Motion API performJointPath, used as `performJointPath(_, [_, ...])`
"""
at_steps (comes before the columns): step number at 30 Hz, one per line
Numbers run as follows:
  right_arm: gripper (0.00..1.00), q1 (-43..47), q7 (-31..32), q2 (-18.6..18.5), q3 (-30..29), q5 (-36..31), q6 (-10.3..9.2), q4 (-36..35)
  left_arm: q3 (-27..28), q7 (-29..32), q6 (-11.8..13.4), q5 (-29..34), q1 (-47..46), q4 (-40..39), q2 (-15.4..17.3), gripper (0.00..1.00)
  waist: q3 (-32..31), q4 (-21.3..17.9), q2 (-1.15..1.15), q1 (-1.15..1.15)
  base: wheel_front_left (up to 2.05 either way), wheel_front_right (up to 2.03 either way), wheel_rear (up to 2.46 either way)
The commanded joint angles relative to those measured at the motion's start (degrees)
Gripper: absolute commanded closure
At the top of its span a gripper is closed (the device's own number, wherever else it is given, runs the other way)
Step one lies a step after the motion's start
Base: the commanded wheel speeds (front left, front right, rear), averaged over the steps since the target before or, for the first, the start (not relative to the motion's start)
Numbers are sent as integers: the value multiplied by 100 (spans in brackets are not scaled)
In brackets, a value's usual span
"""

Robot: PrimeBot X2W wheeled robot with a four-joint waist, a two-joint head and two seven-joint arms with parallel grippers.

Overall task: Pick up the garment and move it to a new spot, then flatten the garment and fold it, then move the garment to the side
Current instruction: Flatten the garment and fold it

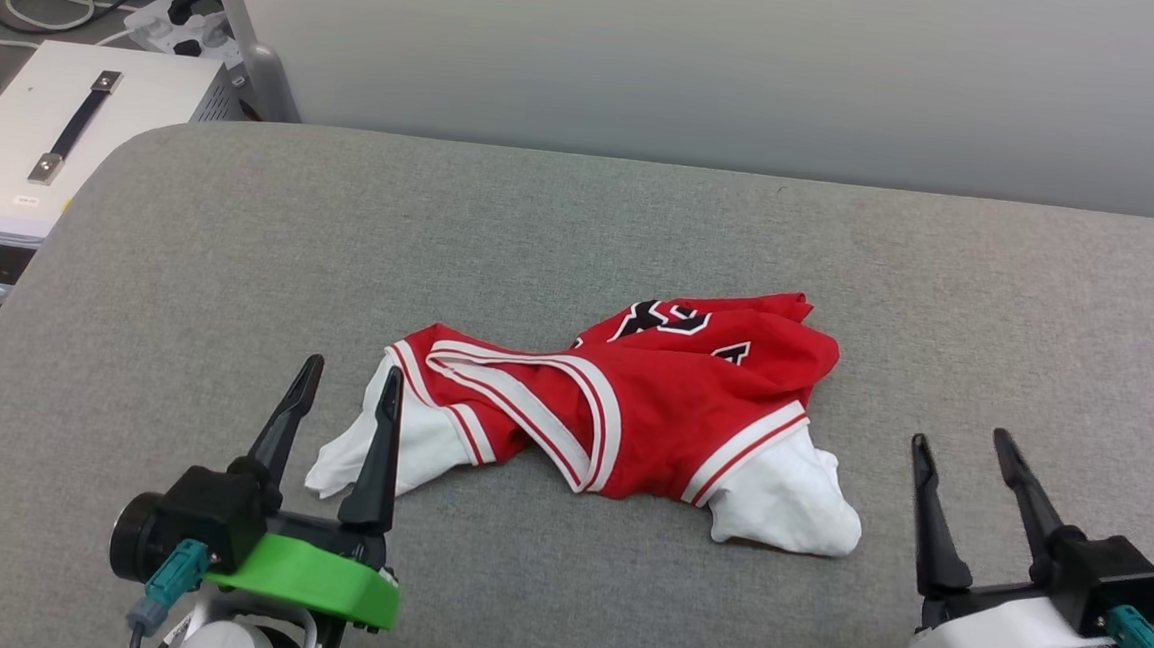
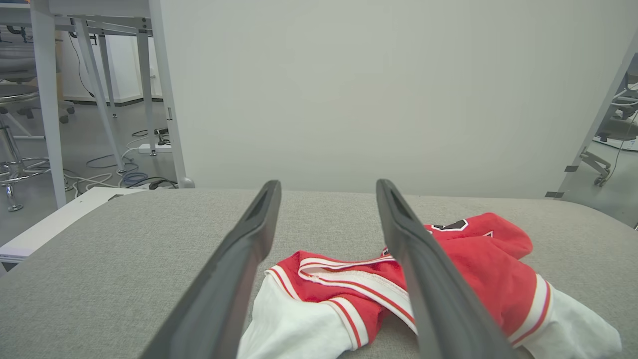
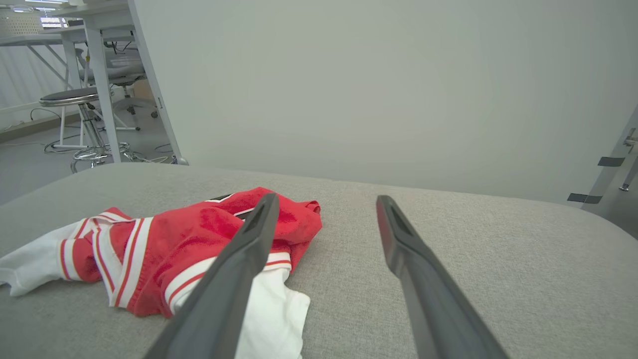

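The garment [image 1: 653, 399], a red jersey with white sleeves and striped trim, lies crumpled in a heap on the grey padded table [image 1: 583, 224]; black print shows on its far fold. In the left wrist view the garment [image 2: 349, 294] sits just ahead of the fingers. My left gripper [image 1: 351, 377] hovers open at the heap's near left, its right fingertip over the white sleeve, holding nothing. Off to the right, my right gripper [image 1: 961, 441] stands open above bare table, apart from the garment [image 3: 189, 249] seen at the left of its wrist view.
A white equipment case [image 1: 58, 132] with a black handle stands off the table's left edge, with cables and a power strip [image 1: 180, 24] on the floor behind. A pale wall panel [image 1: 713, 62] runs along the table's far side. Stools and table legs [image 2: 45, 99] stand further left.
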Motion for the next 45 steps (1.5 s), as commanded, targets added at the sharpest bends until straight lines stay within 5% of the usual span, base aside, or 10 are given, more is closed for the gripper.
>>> performJointPath(1, [0, 29, 167, -149, 114, 19, -5, 44, -3, -32, -32, 43, 25, 21, -30, 0, 40, 29, 0, 0, 0, 0, 0])
performJointPath(10, [0, -557, 3153, -1635, 1428, 1309, -5, -161, -164, -32, -41, -13, -122, 134, -47, 0, 232, 248, 0, 0, 0, 0, 0])
performJointPath(16, [0, -1034, 4801, -2132, 2032, 2056, -5, -211, -286, -32, -42, -52, -221, 168, -74, 0, 395, 499, 0, 0, 0, 0, 0])
performJointPath(34, [0, -1687, 5984, -2446, 2758, 2272, -5, 787, -282, -32, -42, -95, -531, 215, -163, 0, 885, 1084, 0, 0, 0, 0, 0])
performJointPath(35, [25, -1669, 6030, -2451, 2786, 2307, -5, 811, -275, -32, -42, -96, -532, 221, -165, 0, 883, 1088, 0, 0, 0, 0, 0])
performJointPath(37, [100, -1634, 6095, -2494, 2853, 2357, -5, 816, -256, -32, -42, -93, -530, 236, -169, 0, 862, 1078, 0, 0, 0, 0, 0])
performJointPath(45, [100, -1370, 6200, -2875, 2709, 2581, -5, 528, -155, -32, -43, -64, -429, 301, -167, 0, 562, 797, 0, 0, 0, 0, 0])
